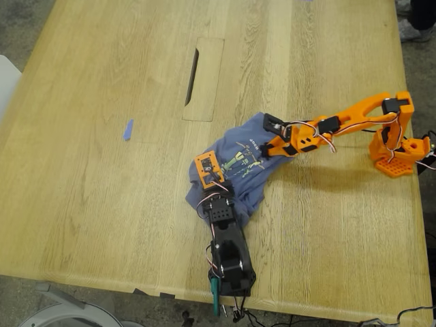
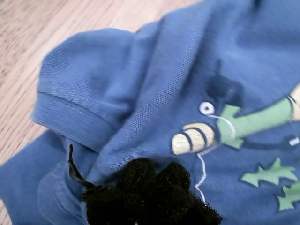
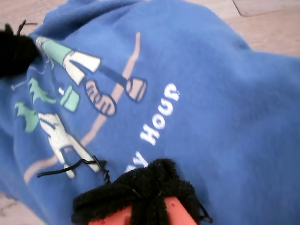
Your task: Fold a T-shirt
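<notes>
The slate-blue T-shirt (image 1: pixel 253 182) lies bunched in a heap on the wooden table, print up. My first gripper (image 1: pixel 206 174), on the black arm from the near edge, sits on the shirt on the exterior view's left of the print. In the first wrist view its black padded fingers (image 2: pixel 150 187) are closed together with a ridge of the shirt (image 2: pixel 154 84) running into them. My second gripper (image 1: pixel 269 127), on the orange arm, is at the shirt's far right edge. Its pads (image 3: pixel 145 185) meet on the fabric (image 3: pixel 211 93) beside the white text.
A small blue tape scrap (image 1: pixel 127 129) lies on the table on the exterior view's left. A rectangular cable hatch (image 1: pixel 204 78) lies beyond the shirt. The orange arm's base (image 1: pixel 398 153) stands at the right edge. A person's shoe (image 1: pixel 415 27) shows at top right.
</notes>
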You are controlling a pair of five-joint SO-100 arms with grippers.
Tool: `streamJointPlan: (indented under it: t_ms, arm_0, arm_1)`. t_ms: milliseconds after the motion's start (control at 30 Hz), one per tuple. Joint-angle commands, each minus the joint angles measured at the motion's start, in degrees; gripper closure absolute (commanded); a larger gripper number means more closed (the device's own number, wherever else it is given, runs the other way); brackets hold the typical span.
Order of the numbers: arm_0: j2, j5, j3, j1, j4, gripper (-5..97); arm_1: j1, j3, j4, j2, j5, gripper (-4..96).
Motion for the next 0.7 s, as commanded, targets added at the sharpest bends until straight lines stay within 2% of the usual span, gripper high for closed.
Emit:
streamJointPlan:
  t_ms: [0, 233, 433, 667]
  arm_0:
    - [-3.3, -0.1, -2.7, -4.4, -4.3, 92]
    - [-13.1, -0.2, -6.0, -11.0, -9.3, 92]
    - [-19.5, 0.0, -9.1, -14.9, -10.5, 91]
    - [-15.1, -0.6, -16.5, -17.3, -3.8, 91]
  arm_1:
    - [0.5, 5.0, -0.9, 5.0, 0.4, 91.1]
    - [3.4, 17.8, -1.9, 14.6, 0.2, 91.1]
    - [5.8, 19.7, -1.7, 16.6, -0.2, 91.1]
    - [9.3, 21.5, -0.2, 20.6, -0.5, 91.1]
